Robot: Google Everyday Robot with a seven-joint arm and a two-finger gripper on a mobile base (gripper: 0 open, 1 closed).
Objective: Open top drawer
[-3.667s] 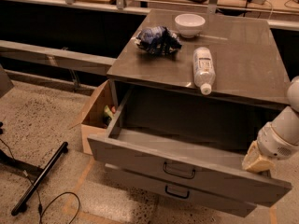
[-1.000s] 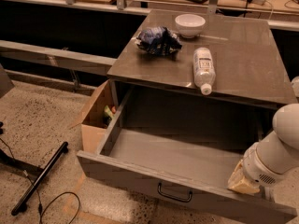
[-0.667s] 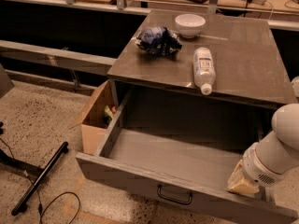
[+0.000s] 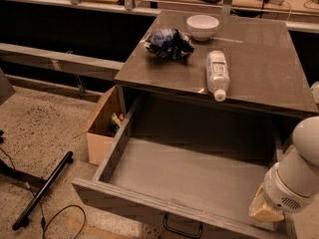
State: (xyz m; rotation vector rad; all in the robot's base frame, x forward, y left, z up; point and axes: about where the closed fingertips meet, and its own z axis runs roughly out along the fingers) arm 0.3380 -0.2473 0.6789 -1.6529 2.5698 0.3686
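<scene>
The top drawer [image 4: 124, 193] of the grey cabinet stands pulled far out, and its deep grey interior [image 4: 189, 173] is bare. Its flat front panel runs along the bottom of the camera view, with a dark pull handle [image 4: 182, 228] at its middle. My white arm comes in from the right edge. My gripper [image 4: 265, 210] sits at the drawer's front right corner, right at the front panel's top edge. The drawer below is hidden under the open one.
The cabinet top [image 4: 259, 63] bears a white bowl [image 4: 202, 26], a crumpled blue bag [image 4: 169, 43] and a lying plastic bottle [image 4: 217, 73]. A cardboard box [image 4: 102, 126] stands left of the cabinet. A black rod [image 4: 42, 190] and cables lie on the speckled floor.
The drawer has slid further out toward the camera since the earliest frame, and my gripper has moved down and back with its front right corner. Slow motion over the last second.
</scene>
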